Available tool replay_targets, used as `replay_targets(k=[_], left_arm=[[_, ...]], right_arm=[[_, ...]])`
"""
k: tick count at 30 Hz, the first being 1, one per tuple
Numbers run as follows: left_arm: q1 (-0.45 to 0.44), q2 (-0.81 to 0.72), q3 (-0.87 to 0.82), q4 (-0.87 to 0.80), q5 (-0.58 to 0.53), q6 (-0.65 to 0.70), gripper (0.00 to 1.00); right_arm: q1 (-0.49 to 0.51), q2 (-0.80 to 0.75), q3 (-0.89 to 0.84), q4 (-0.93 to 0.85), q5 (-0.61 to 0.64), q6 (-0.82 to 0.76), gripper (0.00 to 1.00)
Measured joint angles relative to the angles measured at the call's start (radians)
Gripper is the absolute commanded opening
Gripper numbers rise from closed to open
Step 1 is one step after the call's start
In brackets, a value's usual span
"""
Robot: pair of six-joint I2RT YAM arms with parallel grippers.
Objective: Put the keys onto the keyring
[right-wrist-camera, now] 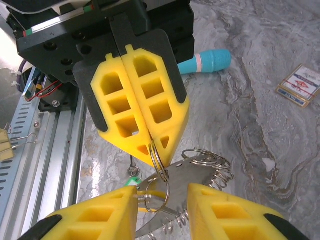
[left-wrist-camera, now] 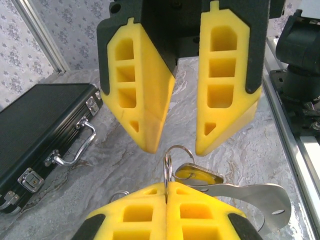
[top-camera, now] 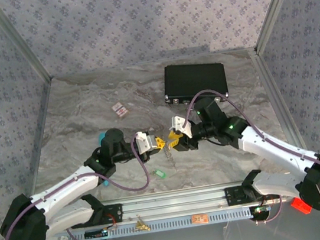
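Seen from above, the left gripper (top-camera: 157, 143) and the right gripper (top-camera: 174, 137) meet nose to nose over the middle of the table (top-camera: 86, 106). The keyring between them is too small to make out here. The green key (top-camera: 160, 172) lies on the marble on the near side of the grippers, apart from both, so I judge it not yet threaded. A black case (top-camera: 195, 82) sits behind the right arm.

In the left wrist view, the left gripper is clamped shut on the keyring (left-wrist-camera: 167, 167). It pinches the thin wire loop by one edge, so the rest sticks out past its fingertips, upright and offered to the other arm. The right gripper's fingers (left-wrist-camera: 155, 107) hang opposite, spread apart and holding nothing. The yellow key (left-wrist-camera: 197, 174) lies just beside the loop, its long axis about level, head towards the right. I cannot tell whether it is threaded. A flat metal tag (left-wrist-camera: 250, 197) stretches rightward too.

In the right wrist view, the right gripper's open jaws straddle the loop and the tag, closing to take hold there. The tag runs from lower left to upper right, with wire coils (right-wrist-camera: 215, 167) along it.
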Motion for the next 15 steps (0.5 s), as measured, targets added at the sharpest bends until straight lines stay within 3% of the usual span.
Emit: replay_targets(k=[8,15], left_arm=[[0.000,0.001,0.000,0.006,0.008,0.000,0.00],[0.000,0.001,0.000,0.006,0.010,-0.008,0.00]], right_arm=[[0.013,0.018,-0.004,0.060,0.001,-0.007,0.23],[0.022,0.031,-0.005,0.074,-0.001,-0.024,0.00]])
